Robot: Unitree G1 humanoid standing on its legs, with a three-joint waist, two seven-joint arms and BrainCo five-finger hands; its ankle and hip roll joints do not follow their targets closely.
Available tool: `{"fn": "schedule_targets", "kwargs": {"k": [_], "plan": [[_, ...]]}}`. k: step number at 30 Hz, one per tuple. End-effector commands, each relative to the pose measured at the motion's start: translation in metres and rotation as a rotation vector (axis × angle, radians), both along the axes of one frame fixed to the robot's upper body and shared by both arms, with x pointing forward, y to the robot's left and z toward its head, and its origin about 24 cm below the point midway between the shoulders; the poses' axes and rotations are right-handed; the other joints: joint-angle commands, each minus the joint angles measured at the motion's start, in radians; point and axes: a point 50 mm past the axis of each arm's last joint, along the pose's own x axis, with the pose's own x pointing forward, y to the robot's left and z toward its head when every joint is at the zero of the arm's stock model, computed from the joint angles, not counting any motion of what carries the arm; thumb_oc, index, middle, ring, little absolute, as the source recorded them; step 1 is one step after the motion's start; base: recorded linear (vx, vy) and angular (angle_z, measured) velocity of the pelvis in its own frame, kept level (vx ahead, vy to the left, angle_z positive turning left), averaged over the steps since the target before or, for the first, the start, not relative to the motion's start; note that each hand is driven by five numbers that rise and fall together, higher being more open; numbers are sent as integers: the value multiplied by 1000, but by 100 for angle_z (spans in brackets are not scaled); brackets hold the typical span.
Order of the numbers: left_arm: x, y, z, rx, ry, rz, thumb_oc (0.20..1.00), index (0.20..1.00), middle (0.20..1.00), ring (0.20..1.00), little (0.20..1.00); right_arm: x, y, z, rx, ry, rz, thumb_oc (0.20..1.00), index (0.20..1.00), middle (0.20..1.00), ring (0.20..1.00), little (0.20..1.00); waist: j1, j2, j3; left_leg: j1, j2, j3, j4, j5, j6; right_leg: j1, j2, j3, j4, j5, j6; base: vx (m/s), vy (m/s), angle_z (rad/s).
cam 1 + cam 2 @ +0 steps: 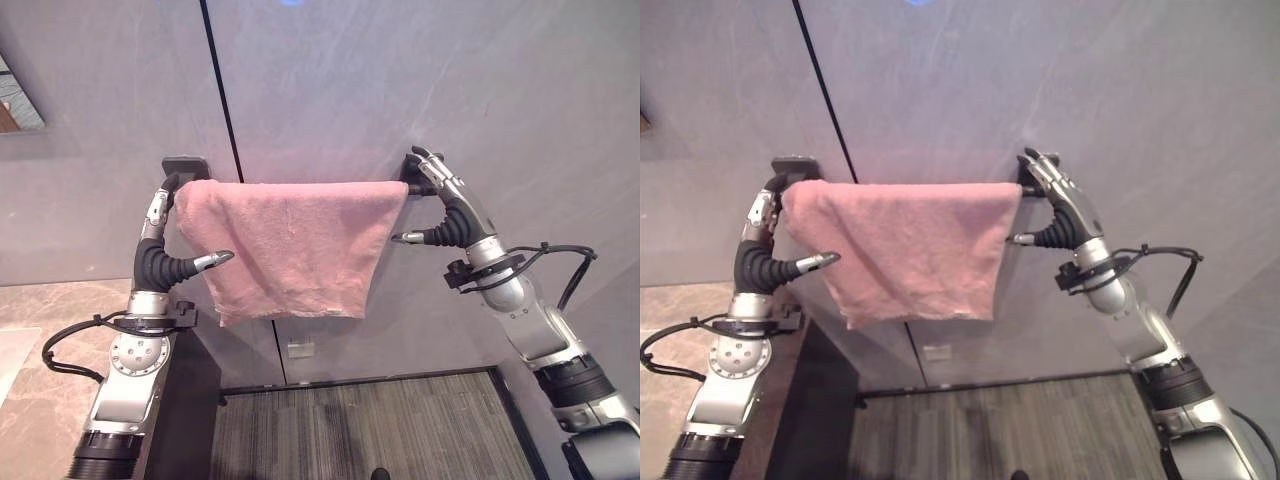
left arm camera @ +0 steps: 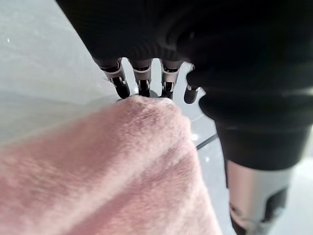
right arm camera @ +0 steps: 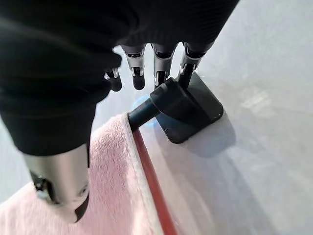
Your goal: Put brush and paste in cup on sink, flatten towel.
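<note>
We see the pink towel (image 1: 290,245) draped over a dark wall-mounted bar (image 3: 146,108), spread along most of its length, with its lower edge hanging slightly uneven and lower on the left side. The bar is fixed to a grey wall (image 1: 420,80) by a dark bracket at each end, the left bracket (image 1: 186,166) and the right bracket (image 3: 193,110). We find the left hand (image 1: 160,205) raised at the left end of the bar, its fingers (image 2: 142,81) extended straight with the tips resting on the top fold of the towel at the left bracket; its thumb (image 1: 212,261) points out in front of the cloth and apart from it, so this hand is released and grasps nothing. We find the right hand (image 1: 445,190) raised at the right end, its fingers (image 3: 159,66) straight and reaching over the bare end of the bar at the right bracket, just beyond the towel's right edge; its thumb (image 1: 408,238) stands apart below the bar, so this hand is likewise released. A beige stone counter (image 1: 40,350) lies at lower left, and a dark striped floor (image 1: 370,425) lies below the towel.
</note>
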Motion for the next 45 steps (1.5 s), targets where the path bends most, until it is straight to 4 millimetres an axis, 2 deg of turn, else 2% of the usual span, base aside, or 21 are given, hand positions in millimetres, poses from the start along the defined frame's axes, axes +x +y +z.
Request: {"fn": "schedule_targets", "kwargs": {"k": [1, 7, 11, 12, 16, 17, 18, 20, 23, 26, 28, 29, 30, 31, 32, 34, 35, 36, 39, 42, 45], "plan": [[-5, -29, 39, -65, -241, -150, 1000, 1000, 1000, 1000, 1000, -8, 3, 21, 206, -149, 14, 1000, 1000, 1000, 1000, 1000, -11, -20, -21, -4, 30, -30, 2, -4, -13, 57, -51, -3, -1, -40, 57, 0, 0, 0], [-17, -31, 32, -96, -249, -126, 1000, 1000, 1000, 1000, 1000, -29, -8, 10, 346, -179, -7, 1000, 1000, 1000, 1000, 1000, -16, -18, -19, -21, 31, -33, 2, 4, -17, 46, -55, -6, -1, -36, 60, -14, 0, 1], [-27, -25, 5, -208, -138, -116, 1000, 1000, 1000, 1000, 1000, -49, -20, -14, 466, -112, -24, 1000, 1000, 1000, 1000, 1000, -20, -15, -6, -30, 29, -36, 2, 9, -14, 39, -59, -5, -1, -29, 62, 0, 0, 0], [-27, -25, 4, -208, -137, -116, 1000, 1000, 1000, 1000, 1000, -49, -20, -14, 466, -111, -25, 1000, 1000, 1000, 1000, 1000, -20, -15, -6, -30, 29, -36, 2, 9, -14, 38, -59, -5, -1, -29, 62, 0, 0, 0], [-32, -24, -22, -343, -28, -119, 1000, 1000, 1000, 1000, 1000, -58, -26, -43, 616, 1, -54, 1000, 1000, 1000, 1000, 1000, -23, -14, 7, -34, 27, -36, 2, 11, -12, 37, -63, -7, -1, -27, 64, 0, 0, 0], [-31, -26, -32, -459, 1, -128, 1000, 1000, 1000, 1000, 1000, -59, -25, -59, 787, 67, -44, 1000, 1000, 1000, 1000, 1000, -23, -13, 11, -35, 27, -37, 2, 13, -11, 38, -63, -8, -1, -26, 64, 0, 0, 0], [-31, -26, -32, -460, 2, -130, 1000, 1000, 1000, 1000, 1000, -59, -26, -59, 789, 68, -43, 1000, 1000, 1000, 1000, 1000, -23, -13, 11, -34, 27, -37, 2, 12, -11, 38, -64, -9, -1, -26, 64, 0, 0, 0], [-30, -32, -41, -558, 37, -149, 1000, 1000, 1000, 1000, 1000, -63, -21, -84, 1032, 171, -21, 1000, 1000, 1000, 1000, 1000, -26, -14, 18, -36, 26, -38, 2, 16, -12, 39, -65, -11, -1, -24, 64, 0, 0, 0], [-31, -35, -52, -580, 92, -155, 1000, 1000, 1000, 1000, 1000, -69, -19, -103, 1103, 249, -34, 1000, 1000, 1000, 1000, 1000, -29, -14, 21, -37, 27, -39, 2, 17, -13, 39, -65, -13, -1, -23, 63, 0, 0, 0], [-33, -35, -66, -570, 160, -146, 1000, 1000, 1000, 1000, 1000, -71, -19, -117, 1108, 316, -62, 1000, 1000, 1000, 1000, 1000, -31, -12, 22, -37, 28, -38, 2, 18, -13, 39, -65, -15, -1, -23, 62, 0, 0, 0], [-35, -35, -95, -498, 310, -105, 1000, 1000, 1000, 1000, 1000, -73, -19, -147, 1121, 450, -131, 1000, 1000, 1000, 1000, 1000, -32, -12, 22, -34, 30, -36, 2, 19, -14, 41, -63, -16, -1, -23, 62, 0, 0, 0], [-35, -36, -104, -482, 354, -96, 1000, 1000, 1000, 1000, 1000, -74, -19, -159, 1150, 498, -157, 1000, 1000, 1000, 1000, 1000, -33, -12, 23, -34, 30, -35, 2, 20, -14, 41, -62, -16, -1, -23, 62, 0, 0, 0], [-35, -36, -104, -481, 354, -96, 1000, 1000, 1000, 1000, 1000, -74, -19, -159, 1151, 497, -157, 1000, 1000, 1000, 1000, 1000, -33, -12, 23, -34, 30, -35, 2, 20, -14, 41, -62, -16, -1, -23, 62, 0, 0, 0], [-37, -34, -123, -450, 446, -70, 1000, 1000, 1000, 1000, 1000, -76, -21, -177, 1164, 569, -218, 1000, 1000, 1000, 1000, 1000, -33, -10, 22, -34, 31, -35, 2, 21, -15, 42, -61, -15, -1, -23, 62, 0, 0, 0], [-37, -34, -123, -449, 445, -70, 1000, 1000, 1000, 1000, 1000, -76, -21, -177, 1164, 568, -217, 1000, 1000, 1000, 1000, 1000, -33, -10, 22, -34, 31, -35, 2, 21, -15, 42, -61, -15, -1, -23, 62, 0, 0, 0], [-44, -30, -151, -423, 575, -17, 1000, 1000, 1000, 1000, 1000, -82, -25, -207, 1119, 700, -323, 1000, 1000, 1000, 1000, 1000, -30, -11, 21, -36, 33, -33, 2, 24, -15, 41, -59, -16, -1, -23, 62, 0, 0, 0], [-44, -30, -151, -423, 574, -17, 1000, 1000, 1000, 1000, 1000, -82, -25, -207, 1119, 700, -322, 1000, 1000, 1000, 1000, 1000, -30, -11, 21, -36, 33, -34, 2, 23, -15, 41, -59, -16, -1, -23, 62, 0, 0, 0], [-49, -28, -167, -407, 651, 10, 1000, 1000, 1000, 1000, 1000, -84, -27, -221, 1080, 770, -358, 1000, 1000, 1000, 1000, 1000, -27, -13, 21, -36, 34, -34, 2, 25, -17, 41, -57, -17, -1, -23, 62, 0, 0, 0], [-53, -26, -179, -386, 709, 37, 1000, 1000, 1000, 1000, 1000, -88, -31, -230, 1036, 814, -399, 1000, 1000, 1000, 1000, 1000, -25, -14, 22, -36, 35, -35, 2, 26, -17, 41, -56, -18, -1, -24, 62, 0, 0, 0], [-68, -22, -213, -351, 875, 107, 1000, 1000, 1000, 1000, 1000, -100, -34, -259, 978, 964, -486, 1000, 1000, 1000, 1000, 1000, -20, -17, 18, -37, 35, -37, 2, 26, -18, 40, -53, -19, -1, -25, 62, 0, 0, 0], [-74, -18, -223, -358, 925, 156, 1000, 1000, 1000, 1000, 1000, -104, -32, -268, 957, 1018, -505, 1000, 1000, 1000, 1000, 1000, -17, -18, 16, -37, 34, -38, 2, 26, -20, 42, -53, -19, -1, -24, 62, 0, 0, 0]]}}
